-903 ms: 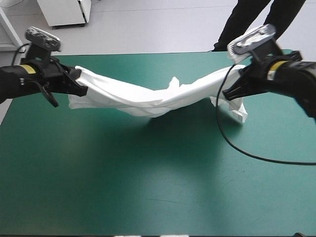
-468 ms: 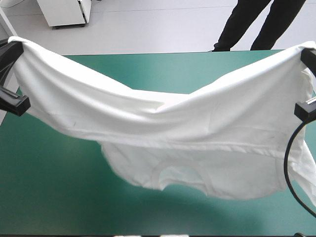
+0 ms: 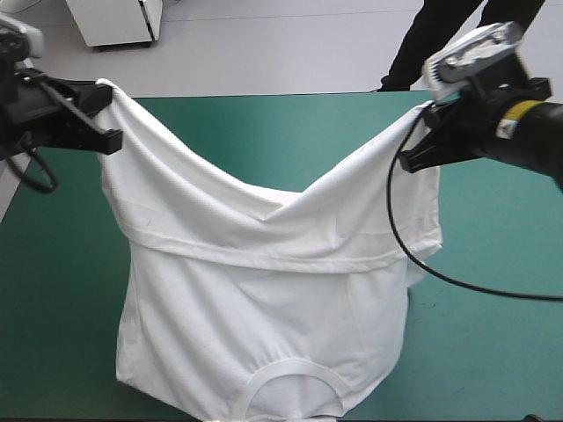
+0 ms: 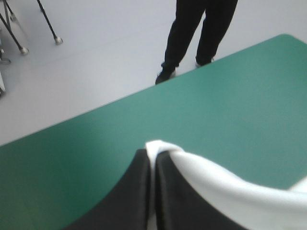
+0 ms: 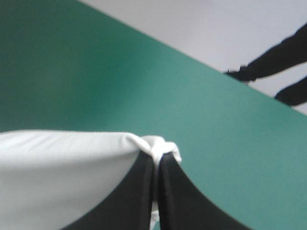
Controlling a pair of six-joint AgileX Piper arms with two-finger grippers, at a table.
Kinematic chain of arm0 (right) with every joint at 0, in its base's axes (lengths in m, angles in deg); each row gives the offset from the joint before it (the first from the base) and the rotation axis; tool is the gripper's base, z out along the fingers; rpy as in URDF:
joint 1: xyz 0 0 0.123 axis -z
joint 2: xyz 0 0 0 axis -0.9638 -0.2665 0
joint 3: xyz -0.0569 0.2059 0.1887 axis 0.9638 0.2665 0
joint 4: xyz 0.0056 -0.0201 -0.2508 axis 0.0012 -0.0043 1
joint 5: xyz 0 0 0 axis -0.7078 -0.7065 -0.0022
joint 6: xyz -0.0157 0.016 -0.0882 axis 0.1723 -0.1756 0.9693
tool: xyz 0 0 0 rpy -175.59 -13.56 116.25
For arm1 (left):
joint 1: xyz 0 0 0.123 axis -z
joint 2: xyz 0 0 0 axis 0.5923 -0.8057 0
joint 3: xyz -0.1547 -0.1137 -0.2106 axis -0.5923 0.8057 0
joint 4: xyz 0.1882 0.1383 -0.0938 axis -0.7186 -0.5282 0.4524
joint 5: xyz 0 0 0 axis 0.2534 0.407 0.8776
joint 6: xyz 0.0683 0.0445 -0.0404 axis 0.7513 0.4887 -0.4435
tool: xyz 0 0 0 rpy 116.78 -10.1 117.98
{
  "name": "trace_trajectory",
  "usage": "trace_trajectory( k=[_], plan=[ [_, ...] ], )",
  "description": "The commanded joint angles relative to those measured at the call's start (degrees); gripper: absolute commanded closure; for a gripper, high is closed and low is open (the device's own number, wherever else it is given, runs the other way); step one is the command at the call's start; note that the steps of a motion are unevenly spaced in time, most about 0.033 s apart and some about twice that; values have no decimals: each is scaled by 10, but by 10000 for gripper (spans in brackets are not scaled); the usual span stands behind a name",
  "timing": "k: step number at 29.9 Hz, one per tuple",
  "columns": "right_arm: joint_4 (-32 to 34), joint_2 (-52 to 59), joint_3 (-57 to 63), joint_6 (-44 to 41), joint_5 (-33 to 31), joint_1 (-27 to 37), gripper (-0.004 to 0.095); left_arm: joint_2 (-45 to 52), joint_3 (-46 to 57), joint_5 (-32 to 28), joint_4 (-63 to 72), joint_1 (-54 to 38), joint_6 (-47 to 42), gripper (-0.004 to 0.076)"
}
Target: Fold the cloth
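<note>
Cloth: white short-sleeved fabric T-shirt (image 3: 264, 290) hangs between both arms, neckline lowest, over the teal-green table cover (image 3: 493, 352) at 6 o'clock.
Left gripper (image 4: 153, 154): pinched on a shirt corner — 10 o'clock.
Right gripper (image 5: 157, 154): clamped likewise, 2 o'clock.
Progress: opened out; no fold yet.
Views: high view shows the whole shirt; wrist views only the pinches.

The T-shirt (image 3: 264, 290) hangs between the two end effectors above the tabletop (image 3: 493, 352). The left end effector (image 3: 98, 112) pinches one corner over the tabletop's far-left corner. The right end effector (image 3: 420, 136) pinches the other corner near the far edge, toward the right side. The stretched edge sags between them over the middle, and the rest drapes toward the near edge, neck opening lowest.
</note>
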Motion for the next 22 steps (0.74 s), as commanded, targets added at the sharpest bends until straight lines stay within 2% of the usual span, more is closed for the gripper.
trace_trajectory(
  k=[1, 4, 9, 15, 22],
  plan=[
    [45, -43, 26, 4, 8, 0, 921, -57, 1, -34, 0, 1, -5, 746],
    [57, -98, 31, 4, 27, 0, 921, -115, 4, -37, -17, 1, -5, 746],
    [71, -189, 31, 7, 95, 14, 921, -208, 4, -68, -20, 1, -3, 746],
    [49, -283, 28, 8, 112, 52, 921, -293, 4, -111, -19, 1, -1, 746],
    [15, -348, 23, 37, 137, 74, 921, -348, 4, -172, -7, 1, -1, 746]
  ],
)
